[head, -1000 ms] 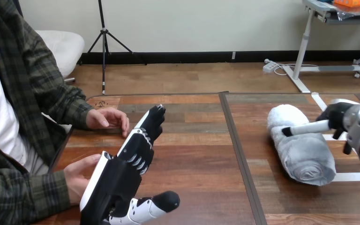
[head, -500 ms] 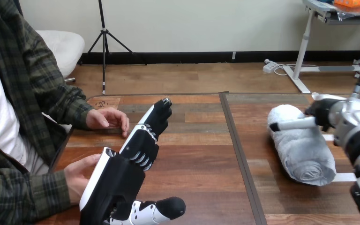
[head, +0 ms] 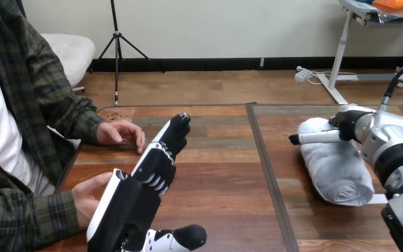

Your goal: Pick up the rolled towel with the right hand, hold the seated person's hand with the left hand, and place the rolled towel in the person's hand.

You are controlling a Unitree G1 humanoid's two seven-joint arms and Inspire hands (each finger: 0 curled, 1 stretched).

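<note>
On the rolled towel (head: pixel 337 176), right hand (head: pixel 348 125) rests, visible finger straight, set to grasp; left hand (head: pixel 149 176) flat-open beside the person's nearer hand (head: pixel 85 197), ready to hold it.

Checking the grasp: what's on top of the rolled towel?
The right hand is on the rolled towel's far end; the near end is bare.

Prob. a lab — robot arm (head: pixel 393 152) at wooden table (head: pixel 225 178).
</note>
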